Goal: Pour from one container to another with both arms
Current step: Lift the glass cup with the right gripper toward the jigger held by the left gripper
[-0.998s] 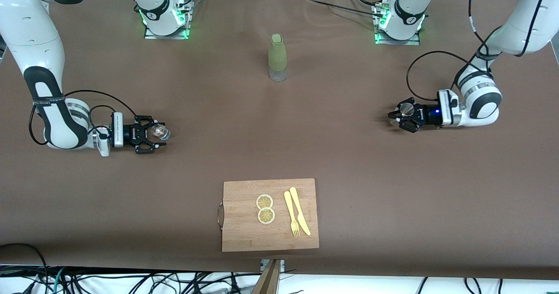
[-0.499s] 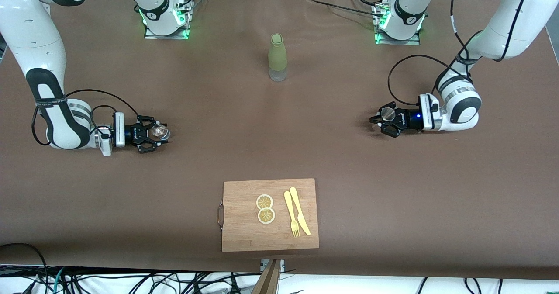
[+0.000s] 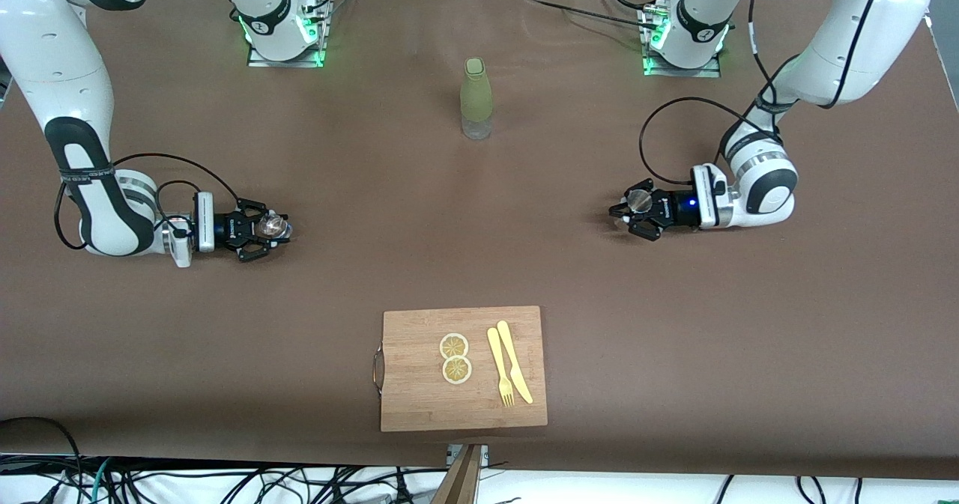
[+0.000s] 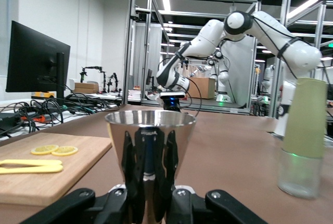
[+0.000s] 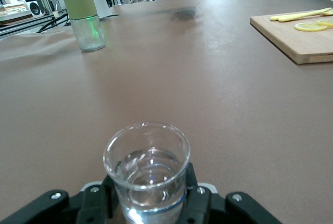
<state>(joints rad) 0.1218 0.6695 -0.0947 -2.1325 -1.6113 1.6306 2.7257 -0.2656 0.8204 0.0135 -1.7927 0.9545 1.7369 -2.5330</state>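
Both grippers clamped on cups, bare cloth between them.
Front view: left gripper (image 3: 628, 213) grips metal cup (image 3: 639, 201); right gripper (image 3: 268, 228) grips glass (image 3: 273, 225); bottle (image 3: 476, 98) and cutting board (image 3: 462, 369) well apart.
Left wrist view: metal cup (image 4: 150, 154) upright.
Right wrist view: glass (image 5: 146, 170) upright, liquid inside.

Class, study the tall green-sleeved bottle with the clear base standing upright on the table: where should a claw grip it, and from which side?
Grip the tall green-sleeved bottle around its wider lower body, coming in level from either arm's end. It stands upright and narrows toward the neck.
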